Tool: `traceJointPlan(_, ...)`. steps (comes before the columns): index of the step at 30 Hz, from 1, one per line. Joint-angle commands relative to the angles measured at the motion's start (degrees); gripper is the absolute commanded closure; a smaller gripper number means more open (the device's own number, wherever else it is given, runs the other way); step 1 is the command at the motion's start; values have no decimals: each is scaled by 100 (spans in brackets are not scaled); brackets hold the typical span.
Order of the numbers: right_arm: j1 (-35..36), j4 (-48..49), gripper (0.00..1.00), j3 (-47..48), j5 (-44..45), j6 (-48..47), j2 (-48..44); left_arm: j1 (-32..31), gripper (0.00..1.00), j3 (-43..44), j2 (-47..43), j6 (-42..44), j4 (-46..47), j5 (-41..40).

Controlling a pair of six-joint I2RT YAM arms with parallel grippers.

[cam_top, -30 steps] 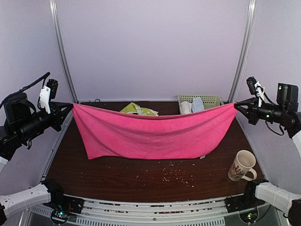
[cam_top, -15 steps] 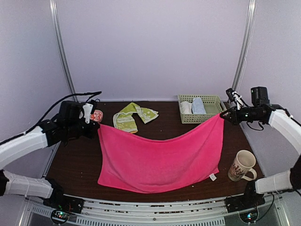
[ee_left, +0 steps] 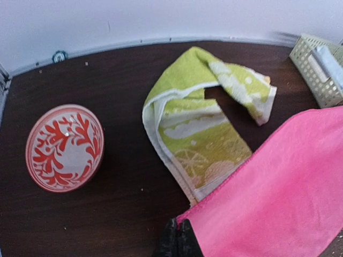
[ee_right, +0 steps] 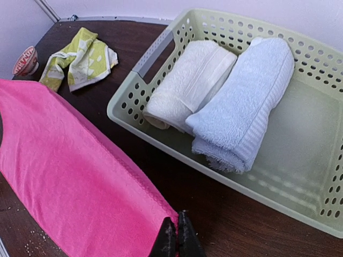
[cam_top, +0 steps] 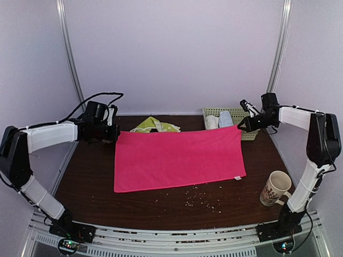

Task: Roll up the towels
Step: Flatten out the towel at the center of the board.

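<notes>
The hot-pink towel (cam_top: 177, 158) hangs spread out between my grippers, its far edge held up above the dark table. My left gripper (cam_top: 114, 134) is shut on its far left corner (ee_left: 185, 219). My right gripper (cam_top: 240, 127) is shut on its far right corner (ee_right: 171, 218). The yellow-green patterned cloth (cam_top: 156, 125) lies crumpled just behind the pink towel's far edge. It shows folded in the left wrist view (ee_left: 203, 128), its near end under the pink towel (ee_left: 278, 193), and small in the right wrist view (ee_right: 80, 59).
A pale green basket (ee_right: 316, 134) at the back right holds a rolled white cloth (ee_right: 187, 83) and a rolled light-blue cloth (ee_right: 246, 101). A red-patterned bowl (ee_left: 64, 147) sits at the back left. A mug (cam_top: 275, 188) stands at the front right. Crumbs (cam_top: 201, 195) lie in front of the towel.
Both grippers have come down and inward, lowering the pink towel, its far edge still held up above the table. Both still hold its far corners.
</notes>
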Motion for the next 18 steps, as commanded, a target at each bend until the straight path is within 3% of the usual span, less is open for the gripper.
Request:
traceJointPlan(1, 28, -28, 100, 152, -96, 177, -919, 9, 100, 407, -903, 259, 167, 203)
traceJointPlan(11, 25, -283, 100, -729, -661, 250, -3695, 12, 100, 29, -3433, 707, -290, 475)
traceJointPlan(18, 28, -1488, 100, -1292, -1163, -668, -5304, 8, 100, -550, -4773, 535, -701, 1307)
